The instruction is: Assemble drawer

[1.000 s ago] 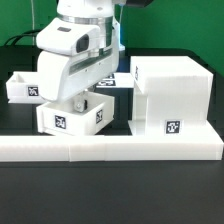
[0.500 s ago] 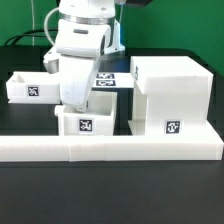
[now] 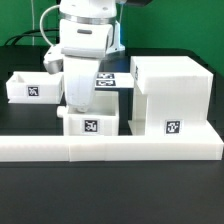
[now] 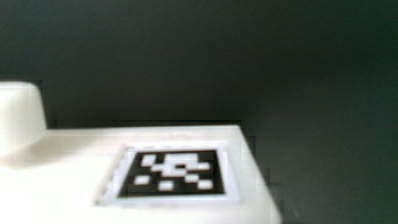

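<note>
The drawer's white cube-like housing (image 3: 172,95) stands at the exterior view's right. One small open-topped tray (image 3: 92,126) with a tag on its front sits beside the housing, against the border bar. My gripper (image 3: 82,106) reaches down into this tray from above and holds its wall; the fingertips are hidden by the tray. A second tray (image 3: 28,88) rests at the far left. The wrist view shows a white tagged face (image 4: 175,170) and a white rounded part (image 4: 18,115) over the dark table; no fingers show there.
The long low white L-shaped border bar (image 3: 140,148) runs along the front of the table, with housing and held tray right behind it. The marker board (image 3: 112,78) lies behind the arm. A black cable hangs at the back left.
The tray in my gripper has turned from tilted to square-on and moved right, ending low behind the border bar close to the housing. The arm swung upright above it.
</note>
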Action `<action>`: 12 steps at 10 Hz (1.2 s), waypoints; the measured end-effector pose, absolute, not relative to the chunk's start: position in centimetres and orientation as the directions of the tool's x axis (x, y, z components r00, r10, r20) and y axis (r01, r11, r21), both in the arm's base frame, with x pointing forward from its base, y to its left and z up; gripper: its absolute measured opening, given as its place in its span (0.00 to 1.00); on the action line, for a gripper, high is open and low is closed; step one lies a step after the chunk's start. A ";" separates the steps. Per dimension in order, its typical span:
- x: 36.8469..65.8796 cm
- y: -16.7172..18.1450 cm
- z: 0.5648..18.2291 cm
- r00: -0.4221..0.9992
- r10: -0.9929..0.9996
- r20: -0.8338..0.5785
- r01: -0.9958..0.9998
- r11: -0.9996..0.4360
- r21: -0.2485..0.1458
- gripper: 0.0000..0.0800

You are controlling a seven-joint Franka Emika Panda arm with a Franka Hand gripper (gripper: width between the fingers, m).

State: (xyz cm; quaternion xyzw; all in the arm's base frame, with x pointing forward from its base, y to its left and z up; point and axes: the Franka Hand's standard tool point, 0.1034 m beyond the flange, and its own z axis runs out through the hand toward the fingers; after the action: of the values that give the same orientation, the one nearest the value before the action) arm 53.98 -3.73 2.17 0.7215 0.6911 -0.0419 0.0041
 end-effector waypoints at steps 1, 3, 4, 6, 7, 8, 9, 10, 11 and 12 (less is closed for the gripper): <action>54.1 -3.7 2.2 0.043 0.997 -0.066 0.998 -0.046 -0.050 0.05; 54.0 -3.8 2.0 0.048 0.997 -0.065 0.998 -0.050 -0.034 0.05; 54.0 -3.8 2.0 0.048 0.997 -0.065 0.998 -0.050 -0.036 0.05; 54.3 -3.1 2.0 0.043 0.997 -0.062 0.998 -0.045 -0.033 0.05; 54.5 -2.8 1.9 0.035 0.998 -0.061 0.999 -0.037 -0.029 0.05; 54.4 -3.0 1.9 0.037 0.997 -0.061 0.999 -0.039 -0.030 0.05; 54.4 -3.0 1.9 0.038 0.997 -0.061 0.999 -0.040 -0.029 0.05; 54.6 -2.9 1.8 0.038 0.998 -0.058 0.999 -0.039 -0.001 0.05; 54.4 -2.9 1.7 0.038 0.998 -0.058 0.999 -0.039 -0.005 0.05; 54.4 -3.0 1.7 0.039 0.998 -0.058 0.999 -0.039 -0.004 0.05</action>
State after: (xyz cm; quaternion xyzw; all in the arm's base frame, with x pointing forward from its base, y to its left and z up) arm 54.41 -2.97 1.67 0.7205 0.6928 -0.0225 0.0186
